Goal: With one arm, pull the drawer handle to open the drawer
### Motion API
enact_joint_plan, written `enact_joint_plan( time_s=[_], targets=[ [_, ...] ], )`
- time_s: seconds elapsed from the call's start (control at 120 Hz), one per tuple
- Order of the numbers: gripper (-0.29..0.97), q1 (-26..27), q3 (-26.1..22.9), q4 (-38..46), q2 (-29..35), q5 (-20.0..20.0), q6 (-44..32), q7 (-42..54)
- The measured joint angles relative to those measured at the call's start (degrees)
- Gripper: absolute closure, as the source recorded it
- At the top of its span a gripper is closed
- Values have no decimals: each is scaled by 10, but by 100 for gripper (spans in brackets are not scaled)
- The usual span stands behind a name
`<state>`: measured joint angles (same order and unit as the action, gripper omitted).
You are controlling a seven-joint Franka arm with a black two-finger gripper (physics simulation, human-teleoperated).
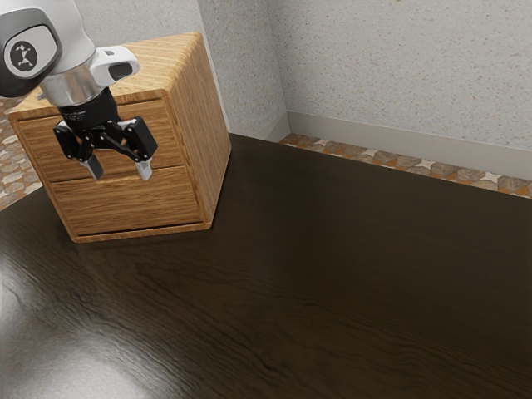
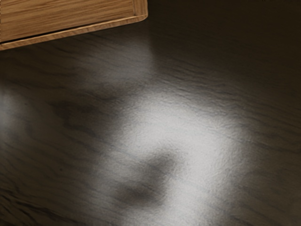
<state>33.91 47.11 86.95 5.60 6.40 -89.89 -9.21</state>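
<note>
A small light-wood cabinet (image 1: 187, 108) stands on the dark table at the exterior view's upper left, with two drawer fronts facing the camera. My gripper (image 1: 118, 171) hangs in front of the seam between the upper drawer (image 1: 37, 148) and the lower drawer (image 1: 125, 204). Its fingers (image 1: 144, 169) are spread and hold nothing. My hand hides the middle of the upper drawer front, and I see no handle there. Both drawer fronts look flush with the cabinet. In the wrist view the cabinet's bottom edge (image 2: 70, 19) lies just ahead of my hand, above the bare tabletop.
The dark wooden table (image 1: 332, 283) stretches wide toward the exterior view's right and front. A grey textured wall (image 1: 399, 58) with a pale baseboard runs behind it. A patterned floor strip (image 1: 416, 162) shows beyond the far table edge.
</note>
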Motion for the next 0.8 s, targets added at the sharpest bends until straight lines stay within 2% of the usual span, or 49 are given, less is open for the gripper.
enact_joint_plan(
  time_s=[0.133,0.233,0.367,0.667,0.733,0.8],
  targets=[
    [0,0,0,-3,0,0,0,-8],
    [0,10,-16,-138,5,1,13,-13],
    [0,50,-25,-168,6,-5,22,-18],
    [0,54,-25,-126,25,-40,52,-26],
    [0,57,-51,-107,37,-47,65,-27],
    [0,65,-105,-15,121,-44,73,-31]
  ],
)
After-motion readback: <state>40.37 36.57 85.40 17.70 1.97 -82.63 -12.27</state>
